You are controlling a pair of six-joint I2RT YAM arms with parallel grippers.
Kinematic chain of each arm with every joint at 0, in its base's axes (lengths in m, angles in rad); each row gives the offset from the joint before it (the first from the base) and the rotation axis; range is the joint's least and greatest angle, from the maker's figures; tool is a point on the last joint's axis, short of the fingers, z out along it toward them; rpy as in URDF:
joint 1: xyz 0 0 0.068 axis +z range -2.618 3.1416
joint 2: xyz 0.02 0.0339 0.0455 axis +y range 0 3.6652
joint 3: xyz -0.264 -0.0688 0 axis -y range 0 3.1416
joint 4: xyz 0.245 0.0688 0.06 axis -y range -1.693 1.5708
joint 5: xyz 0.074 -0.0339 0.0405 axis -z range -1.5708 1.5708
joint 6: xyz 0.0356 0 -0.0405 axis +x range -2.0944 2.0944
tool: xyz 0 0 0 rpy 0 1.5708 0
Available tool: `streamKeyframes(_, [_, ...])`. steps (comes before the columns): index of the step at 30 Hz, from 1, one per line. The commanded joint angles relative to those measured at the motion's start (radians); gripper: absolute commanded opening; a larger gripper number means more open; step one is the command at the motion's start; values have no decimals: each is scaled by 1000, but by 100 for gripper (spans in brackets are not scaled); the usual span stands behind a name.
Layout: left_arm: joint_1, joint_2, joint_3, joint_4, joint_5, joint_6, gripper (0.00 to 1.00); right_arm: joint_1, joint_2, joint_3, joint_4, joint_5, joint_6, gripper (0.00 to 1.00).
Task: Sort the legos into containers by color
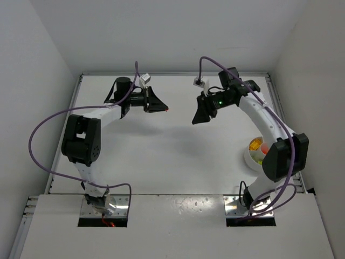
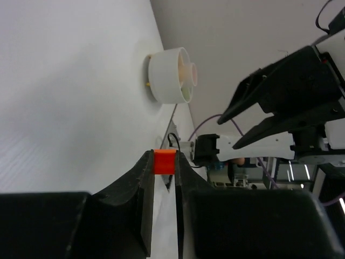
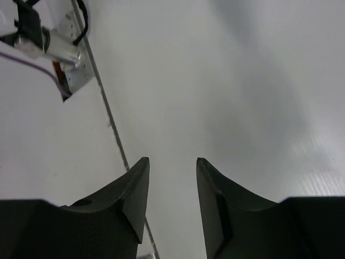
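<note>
Legos occupy two locations at this moment.

Left wrist view: one red-orange brick (image 2: 164,162) is clamped at the very tip of the left gripper (image 2: 164,169), with both jaws pressed flat against its opposite sides. The round white dish (image 2: 161,75) stands on the table (image 2: 64,108), well ahead of the held brick and apart from it. A pale orange shape shows inside the dish but is too blurred to identify.

Right wrist view: the right gripper (image 3: 172,162) has its jaws spread and holds nothing. Only the white table surface shows in the gap between them. A thin dark seam runs diagonally across that surface. A metal base plate (image 3: 81,70) sits at the upper left, beyond the seam.

Top external view: the two grippers face each other over the rear half of the table, tips near but not touching. The red-orange brick appears as a tiny speck at the tip of the left gripper. The dish sits at the right edge of the table, just beside the lower link of the right arm and partly hidden by it. Orange and yellow bricks (image 1: 256,145) lie inside the dish; which compartment holds which cannot be told. The table is matte white and is enclosed by plain white walls (image 1: 161,32) on three sides. Purple cables (image 1: 30,144) loop off both arms. A green light (image 1: 219,102) glows on the right wrist.
</note>
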Motion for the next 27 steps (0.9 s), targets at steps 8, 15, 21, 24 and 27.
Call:
streamKeyframes(8, [-25,-70,-17,42,67,-142,0,139,97,102,405,213,323,41])
streamKeyframes(15, [-25,-41,-26,52,86,-194,0,217,108,82,487,266,311,48])
streamKeyframes(21, [-25,-32,-37,42,118,-194,0,226,107,44,539,244,219,54])
streamKeyframes(24, [-25,-32,-37,20,127,-194,0,226,107,35,539,256,205,54])
streamKeyframes(27, [-25,-41,-37,6,127,-183,0,226,116,35,548,266,205,54])
